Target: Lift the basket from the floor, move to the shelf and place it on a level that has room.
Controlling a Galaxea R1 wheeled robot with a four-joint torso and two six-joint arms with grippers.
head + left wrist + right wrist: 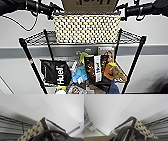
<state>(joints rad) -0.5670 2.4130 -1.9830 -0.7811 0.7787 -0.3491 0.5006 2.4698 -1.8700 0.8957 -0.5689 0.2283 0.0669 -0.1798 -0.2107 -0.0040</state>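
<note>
While basket sits upper centre, over shelf top level, placing step in hand. Left hand and right hand at basket ends; grip state cannot tell. Next: settle basket squarely on level, judged.
</note>
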